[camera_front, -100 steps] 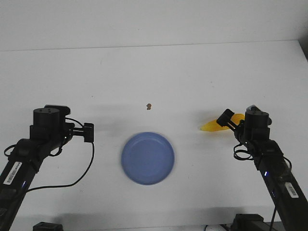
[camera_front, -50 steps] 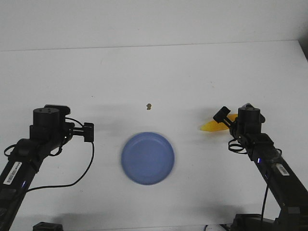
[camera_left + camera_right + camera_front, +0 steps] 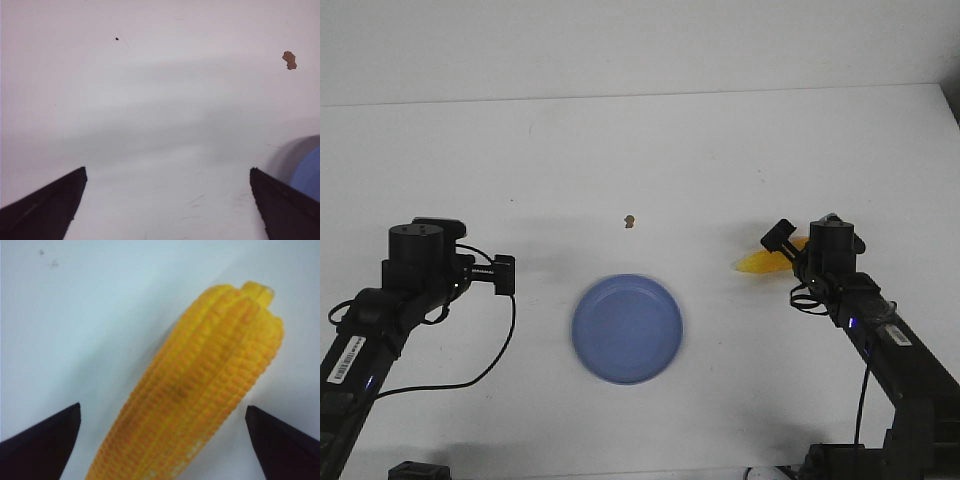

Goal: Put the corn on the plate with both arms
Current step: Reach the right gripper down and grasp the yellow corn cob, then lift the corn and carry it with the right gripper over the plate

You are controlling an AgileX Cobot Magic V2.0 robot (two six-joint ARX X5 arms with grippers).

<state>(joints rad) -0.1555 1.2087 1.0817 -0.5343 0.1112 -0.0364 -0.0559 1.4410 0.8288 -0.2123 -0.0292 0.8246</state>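
Observation:
The yellow corn (image 3: 760, 263) lies on the white table at the right, partly hidden by my right arm. In the right wrist view the corn (image 3: 200, 390) lies between the two wide-apart black fingers of my right gripper (image 3: 162, 412), which is open and does not touch it. The periwinkle-blue plate (image 3: 627, 328) sits at the table's front middle, empty. My left gripper (image 3: 167, 172) is open and empty over bare table, left of the plate; the plate's edge (image 3: 309, 172) shows by one finger. In the front view both grippers are partly hidden by their wrists.
A tiny brown speck (image 3: 630, 220) lies on the table behind the plate; it also shows in the left wrist view (image 3: 289, 59). The table's far edge meets a white wall. Cables hang from both arms.
My right arm has moved forward and a little left, over the corn. The left arm, the plate and the corn have not moved.

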